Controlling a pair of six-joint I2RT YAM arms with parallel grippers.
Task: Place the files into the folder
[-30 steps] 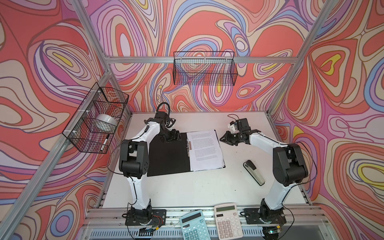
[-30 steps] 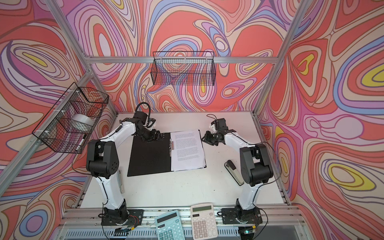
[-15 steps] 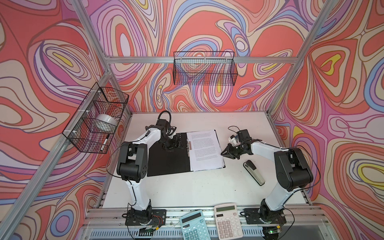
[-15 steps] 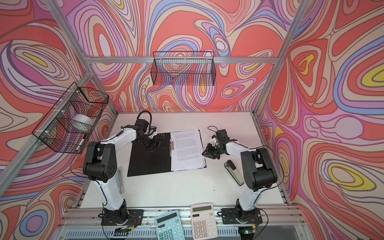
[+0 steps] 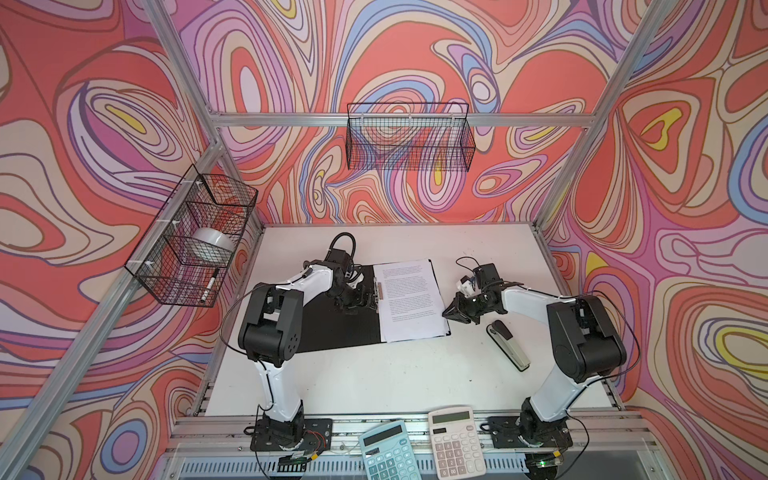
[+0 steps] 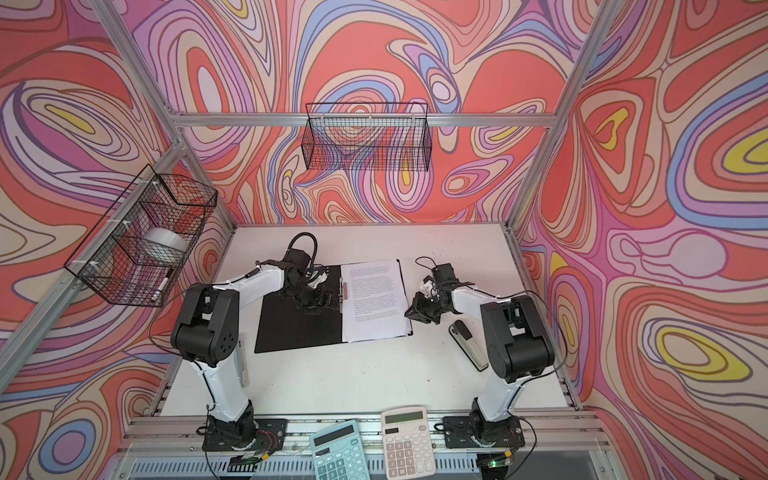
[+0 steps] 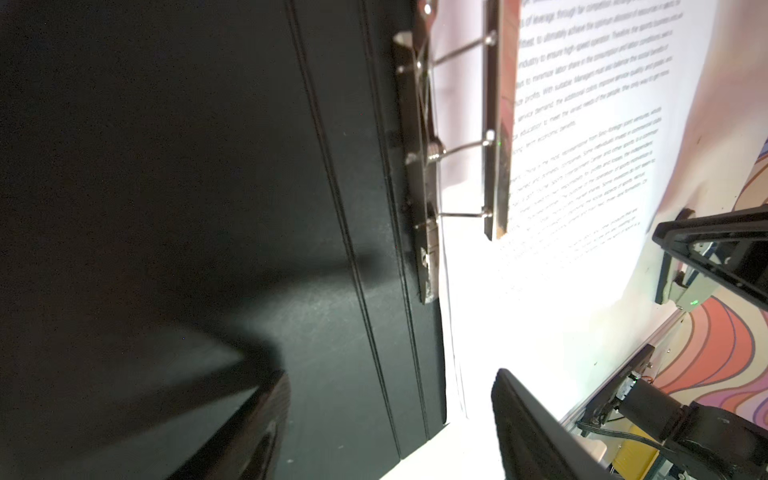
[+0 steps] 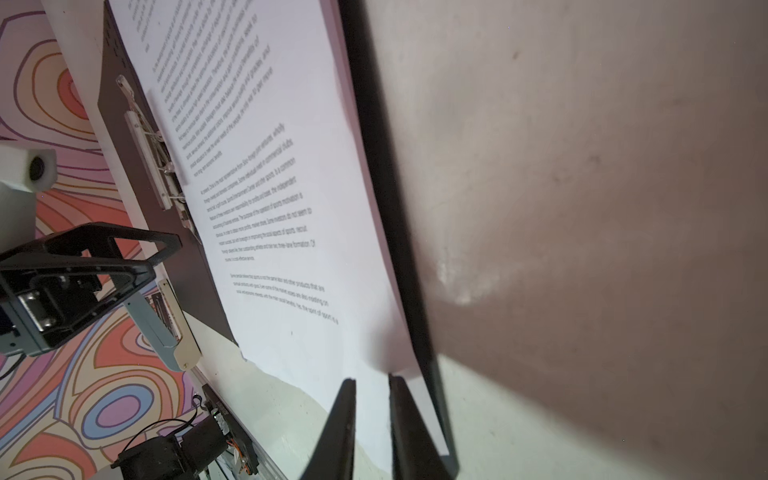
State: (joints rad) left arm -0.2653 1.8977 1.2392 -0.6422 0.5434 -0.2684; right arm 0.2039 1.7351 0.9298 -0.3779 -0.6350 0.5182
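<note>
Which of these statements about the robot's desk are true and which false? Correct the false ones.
1. The folder lies open on the table. True.
2. The papers lie on the folder's left half. False: they lie on its right half.
3. The stapler rests on the papers. False: it lies on the table, right of the folder.
4. Two calculators sit at the front edge. True.
5. The left gripper is open and holds nothing. True.

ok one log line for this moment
files lying in open folder | left gripper open beside spine clip, empty | right gripper narrow gap at folder's outer edge, grip unclear
</note>
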